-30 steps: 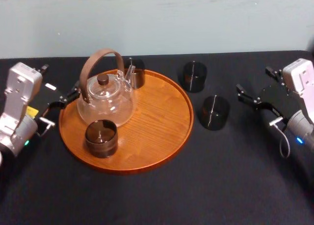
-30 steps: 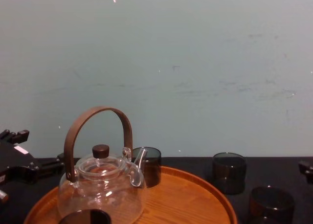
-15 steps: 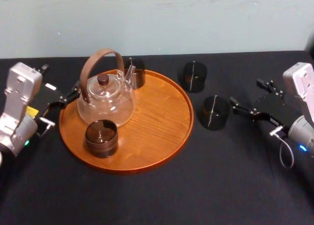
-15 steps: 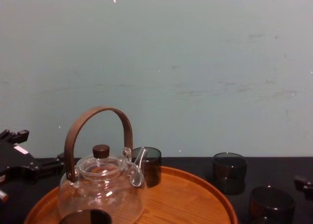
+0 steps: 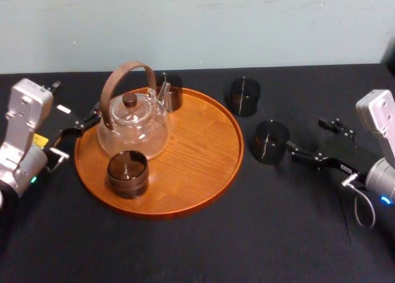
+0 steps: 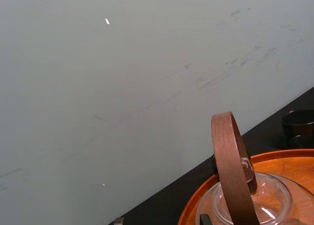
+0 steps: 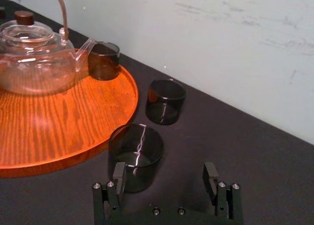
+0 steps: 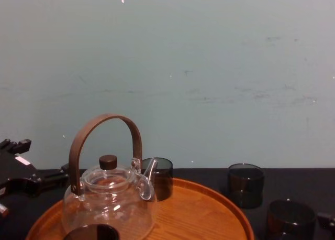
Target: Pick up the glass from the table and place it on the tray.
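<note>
Fingers of the right gripper [image 5: 307,136] stand wide apart and hold nothing. They sit low over the tabletop [image 5: 247,246] at the right of the head view, just beside the glass [image 5: 271,141], with no contact visible. That glass stands upright on the tabletop at centre right of the frame, just off the rim of the tray [image 5: 203,190], with a second glass [image 5: 245,96] near it toward the upper middle. Principal risk, as judged: in the right wrist view the glass [image 7: 136,154] lines up with one finger [image 7: 119,176] rather than with the gap, so a straight advance would likely shove or tip it instead of straddling it. It is a short, thin-walled cylinder of smoky dark glass, smooth and glossy, and hard black fingers may slip on such a wall. The tray is round, orange-brown wood with visible grain and a low raised rim that could catch the base on a low carry. A clear glass teapot [image 5: 133,125] with a curved brown handle, a front glass [image 5: 127,173] and a rear glass [image 5: 170,90] crowd the tray's left half, leaving bare wood at its right. The tabletop is matte black and gives poor contrast against dark glass. The left gripper [image 5: 76,133] is parked at the tray's left rim, fingers apart and empty.
</note>
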Motion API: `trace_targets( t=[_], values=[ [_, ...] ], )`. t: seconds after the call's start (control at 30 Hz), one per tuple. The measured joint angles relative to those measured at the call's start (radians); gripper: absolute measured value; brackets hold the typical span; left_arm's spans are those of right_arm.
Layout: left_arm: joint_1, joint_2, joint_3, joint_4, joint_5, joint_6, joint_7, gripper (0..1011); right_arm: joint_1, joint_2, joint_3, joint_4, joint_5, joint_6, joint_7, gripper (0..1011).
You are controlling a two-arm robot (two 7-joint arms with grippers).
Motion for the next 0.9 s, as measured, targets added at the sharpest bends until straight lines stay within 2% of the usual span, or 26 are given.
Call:
trace_targets(
  t=[0.47,0.9],
  values=[
    [0.000,0.000,0.000,0.000,0.000,0.000,0.000,1001,-0.018,-0.026,0.007,-0.006,-0.008,0.042,0.048,1002],
    [0.000,0.000,0.000,0.000,0.000,0.000,0.000,1002,0.019,-0.085,0.012,0.048,-0.031,0.076,0.077,1002]
  ],
)
